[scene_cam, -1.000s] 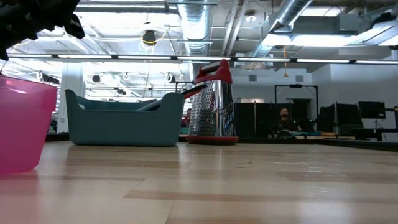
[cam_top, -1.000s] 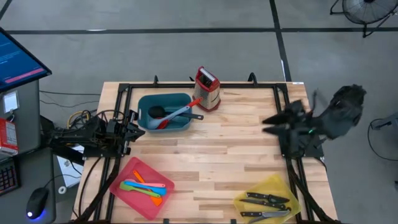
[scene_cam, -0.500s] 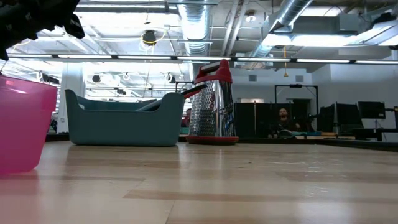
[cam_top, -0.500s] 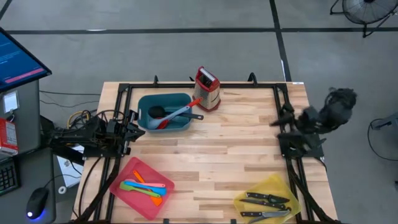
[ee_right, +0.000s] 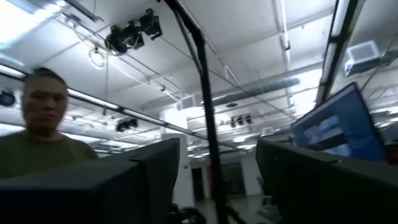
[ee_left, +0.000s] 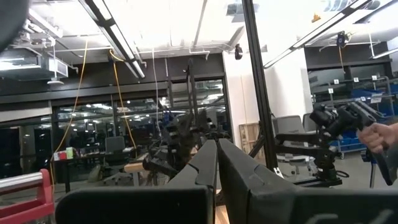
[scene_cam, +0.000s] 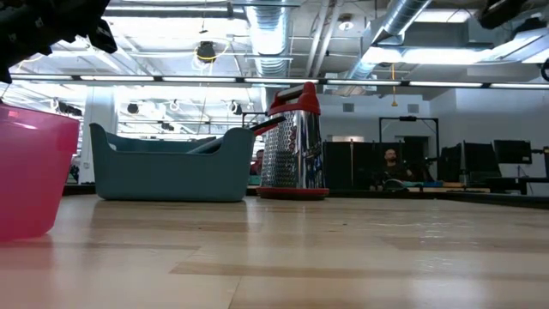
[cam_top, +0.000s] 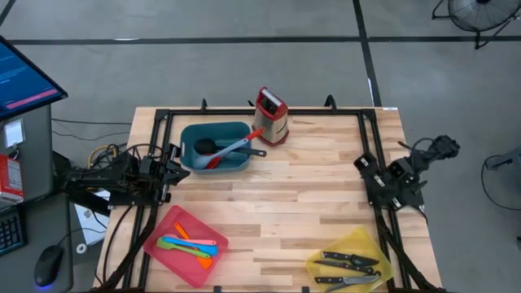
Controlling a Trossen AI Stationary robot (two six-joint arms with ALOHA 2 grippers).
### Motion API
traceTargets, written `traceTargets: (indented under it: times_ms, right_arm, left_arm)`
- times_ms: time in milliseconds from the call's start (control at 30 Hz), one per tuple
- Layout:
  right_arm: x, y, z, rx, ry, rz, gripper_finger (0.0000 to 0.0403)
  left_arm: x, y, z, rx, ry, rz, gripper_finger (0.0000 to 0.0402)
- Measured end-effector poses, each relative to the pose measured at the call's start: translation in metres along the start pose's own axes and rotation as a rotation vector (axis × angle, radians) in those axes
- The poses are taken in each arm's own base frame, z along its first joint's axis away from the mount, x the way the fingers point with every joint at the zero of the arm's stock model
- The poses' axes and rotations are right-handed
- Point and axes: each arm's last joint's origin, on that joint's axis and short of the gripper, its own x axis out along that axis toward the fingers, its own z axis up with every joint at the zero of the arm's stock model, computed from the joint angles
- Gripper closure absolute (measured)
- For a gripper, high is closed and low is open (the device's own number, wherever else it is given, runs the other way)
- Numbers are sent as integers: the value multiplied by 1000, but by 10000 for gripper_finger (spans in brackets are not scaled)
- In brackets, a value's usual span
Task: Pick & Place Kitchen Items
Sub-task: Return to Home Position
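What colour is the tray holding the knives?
The tray is yellow, clearest in the high view.

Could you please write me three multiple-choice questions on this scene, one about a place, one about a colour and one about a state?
1. Where does the box grater stand?
A. on the floor
B. on the table, beside the teal tray
C. in a gripper

2. What colour is the tray holding the knives?
A. red
B. teal
C. yellow

3. How is the right gripper?
A. open, holding nothing
B. shut on a knife
C. shut on a spoon

Answers:
1 B: the high view shows it upright next to that tray.
2 C: the knives lie in the yellow tray.
3 A: in the right wrist view its jaws stand apart with nothing between them.
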Motion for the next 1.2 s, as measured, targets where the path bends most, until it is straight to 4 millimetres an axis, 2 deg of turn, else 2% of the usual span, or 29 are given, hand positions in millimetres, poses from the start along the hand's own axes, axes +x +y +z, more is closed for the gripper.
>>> traceTargets:
  times_ms: [167, 333, 533, 633, 800, 1000, 1200]
  right_arm:
    - [-4, -7, 7, -94, -49, -77, 192]
    - [-4, -13, 8, -98, -26, -135, 190]
    - [-8, -23, -18, 5, 239, -255, 192]
    - [-13, -29, -30, 4, 361, -329, 193]
    - [-19, -36, -38, -81, 477, -366, 191]
    - [-28, -42, -49, -33, 634, -358, 191]
    - [-29, -45, -45, -72, 666, -362, 188]
  left_arm:
    - [0, 0, 0, 0, 0, 0, 399]
    - [0, 0, 0, 0, 0, 0, 399]
    - [0, 0, 0, 0, -3, 0, 399]
    - [0, 0, 0, 0, -3, 0, 399]
    - [0, 0, 0, 0, -4, 0, 399]
    - [0, 0, 1, 0, -6, 0, 399]
    - [0, 0, 1, -1, -7, -2, 399]
